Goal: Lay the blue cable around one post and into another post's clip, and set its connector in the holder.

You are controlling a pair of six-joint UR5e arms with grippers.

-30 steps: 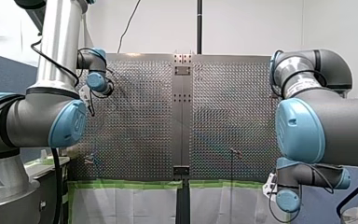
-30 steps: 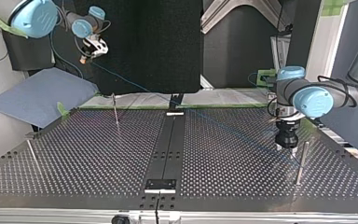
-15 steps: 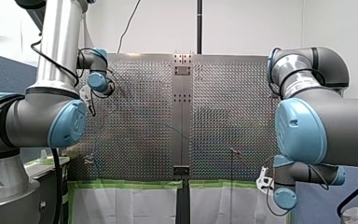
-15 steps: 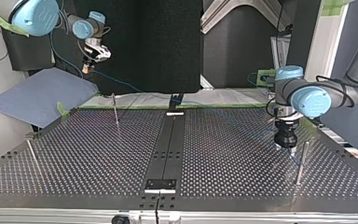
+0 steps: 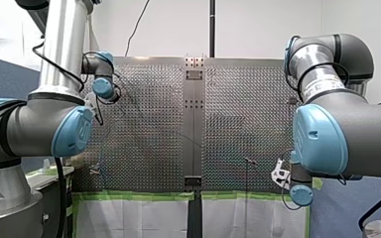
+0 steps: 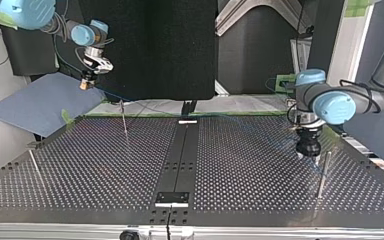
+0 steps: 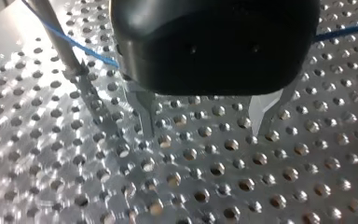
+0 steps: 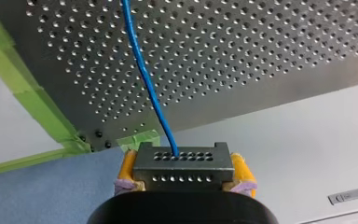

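My right gripper (image 8: pixel 185 171) pinches one dark grey block connector (image 8: pixel 182 161) between two yellow pads (image 8: pixel 128 168), past the edge of the holey grey metal table (image 8: pixel 242 56). One thin blue cable (image 8: pixel 144 74) runs from it across the table. Four thin metal posts (image 6: pixel 124 120) stand there. My left gripper (image 7: pixel 204 119), wide open and empty, hangs low beside one.

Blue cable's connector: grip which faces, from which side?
Grip the connector by its two short ends, coming from the back, opposite the face where the blue cable exits. The ends look flat and parallel, and the cable runs clear. My right gripper holds it so, yellow pads on both ends.
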